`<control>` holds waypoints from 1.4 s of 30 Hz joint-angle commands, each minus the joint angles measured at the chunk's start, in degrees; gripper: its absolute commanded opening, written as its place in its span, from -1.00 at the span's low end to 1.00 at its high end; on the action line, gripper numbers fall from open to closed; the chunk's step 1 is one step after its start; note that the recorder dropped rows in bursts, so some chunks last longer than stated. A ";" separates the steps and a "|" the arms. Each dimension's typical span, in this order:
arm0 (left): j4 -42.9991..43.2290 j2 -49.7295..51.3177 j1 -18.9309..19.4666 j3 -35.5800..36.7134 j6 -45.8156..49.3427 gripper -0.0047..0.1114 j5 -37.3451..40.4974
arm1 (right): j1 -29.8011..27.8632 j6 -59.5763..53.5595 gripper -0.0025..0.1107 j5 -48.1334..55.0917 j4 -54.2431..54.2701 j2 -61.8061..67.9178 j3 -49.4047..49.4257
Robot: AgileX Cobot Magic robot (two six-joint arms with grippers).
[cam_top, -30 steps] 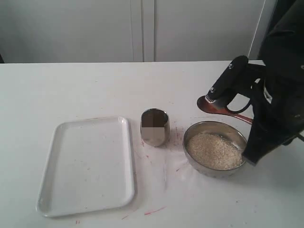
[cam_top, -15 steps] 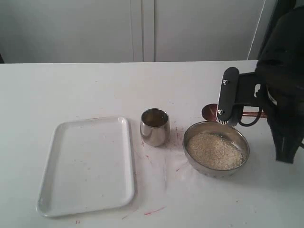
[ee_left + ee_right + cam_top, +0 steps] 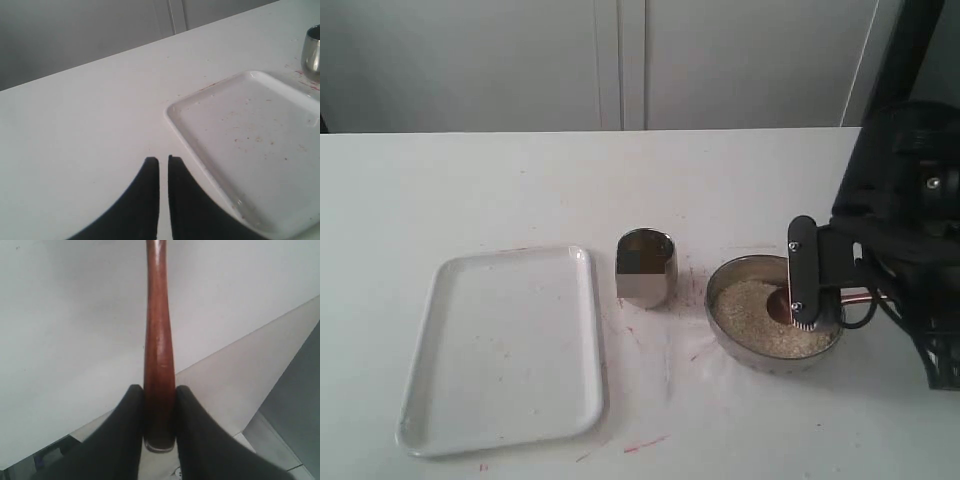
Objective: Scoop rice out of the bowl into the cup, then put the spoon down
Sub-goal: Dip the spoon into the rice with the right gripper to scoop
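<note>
The wide steel bowl (image 3: 720,335) sits right of centre, holding the beige rice (image 3: 750,312). The steel cup (image 3: 646,266) stands upright just to its left; it also shows at the left wrist view's edge as the cup (image 3: 313,49). My right gripper (image 3: 802,312) hangs to the right of the bowl, shut on the reddish-brown wooden spoon (image 3: 779,303), whose head dips into the rice. In the right wrist view the spoon handle (image 3: 159,340) runs out between the shut right gripper (image 3: 159,390); its head is out of that view. My left gripper (image 3: 163,160) is shut on nothing, above the table.
A white rectangular tray (image 3: 500,340) lies at the left of the table, and its corner shows as the tray (image 3: 250,140) beside my left gripper. Red marks spot the tabletop around the cup and bowl. The right arm's dark bulk fills the right side.
My right gripper has swung down to the right of the bowl, carrying the spoon head into the rice. Cup, bowl and tray have not moved.
</note>
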 commanded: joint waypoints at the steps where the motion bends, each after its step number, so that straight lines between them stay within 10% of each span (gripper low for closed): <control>1: 0.00 0.04 0.09 -0.31 0.02 -0.67 0.17 | 0.14 1.56 -0.96 0.24 1.06 1.28 0.22; 42: 0.00 0.04 0.09 -0.31 0.02 -0.67 0.17 | 0.14 12.26 -0.96 0.24 8.34 6.35 0.22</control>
